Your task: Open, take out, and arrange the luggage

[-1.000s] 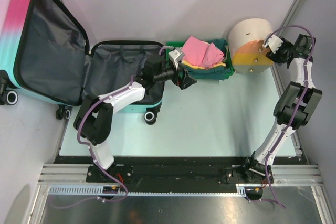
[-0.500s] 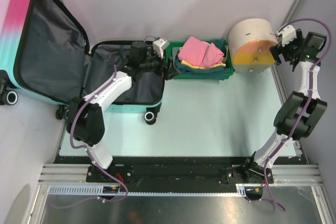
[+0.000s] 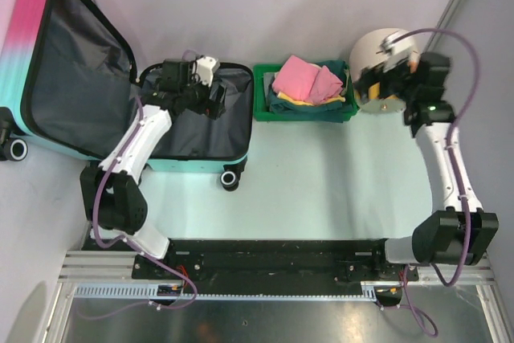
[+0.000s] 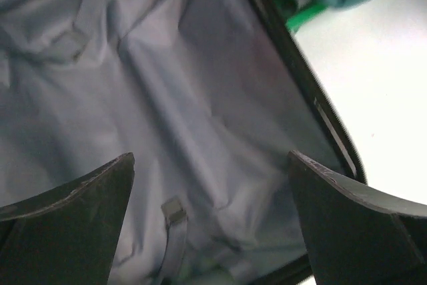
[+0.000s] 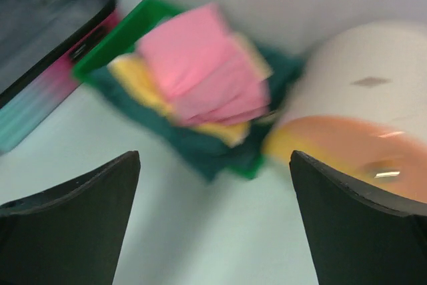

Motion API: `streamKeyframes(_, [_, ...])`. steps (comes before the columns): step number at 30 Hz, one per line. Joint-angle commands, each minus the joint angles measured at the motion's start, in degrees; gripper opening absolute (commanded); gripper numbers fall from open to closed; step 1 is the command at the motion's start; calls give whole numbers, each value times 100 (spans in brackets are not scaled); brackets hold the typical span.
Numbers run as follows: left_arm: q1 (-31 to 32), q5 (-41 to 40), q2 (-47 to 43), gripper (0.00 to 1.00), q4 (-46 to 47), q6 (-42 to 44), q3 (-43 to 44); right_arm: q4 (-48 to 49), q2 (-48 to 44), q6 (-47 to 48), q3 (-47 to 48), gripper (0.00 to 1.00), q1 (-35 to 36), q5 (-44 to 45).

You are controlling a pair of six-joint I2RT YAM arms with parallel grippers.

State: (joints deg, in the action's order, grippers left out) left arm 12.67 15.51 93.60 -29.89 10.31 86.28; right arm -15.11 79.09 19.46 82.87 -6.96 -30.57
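Pale green bench (image 3: pixel 337 190) against a grey wall, seen from above. At its far left the luggage (image 3: pixel 72 78) lies unzipped. Its pink-to-teal lid leans open to the left, and its lower half lies flat beside a green tray (image 3: pixel 261 100). Only creased dark grey lining (image 4: pixel 200 85) and a small strap (image 4: pixel 175 213) show inside the lower half. The tray holds folded cloths (image 3: pixel 305 78), pink on top of yellow and teal. A white-and-orange cylinder (image 3: pixel 377 50) stands just right of the tray.

The left end effector (image 3: pixel 215 100) hangs over the lower half's lining, near its right wall, fingers spread wide and holding nothing. The right end effector (image 3: pixel 371 84) is beside the cylinder, well apart from the luggage, also spread wide and holding nothing.
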Motion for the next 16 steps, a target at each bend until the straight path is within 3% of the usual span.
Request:
streamKeyframes(1, [8, -224, -649, 100, -298, 648, -786, -791, -288, -699, -1060, 100, 1115, 595])
streamKeyframes(2, [8, -154, -711, 100, -298, 579, -953, -861, -306, -655, -1202, 100, 1649, 735])
streamKeyframes(5, [8, 101, -913, 100, -281, 281, -1446, -809, -368, -611, -1642, 100, 2206, 1070])
streamKeyframes(16, [34, -181, -1387, 100, -219, 216, -1984, -423, -244, -584, -1871, 100, 2664, 1395])
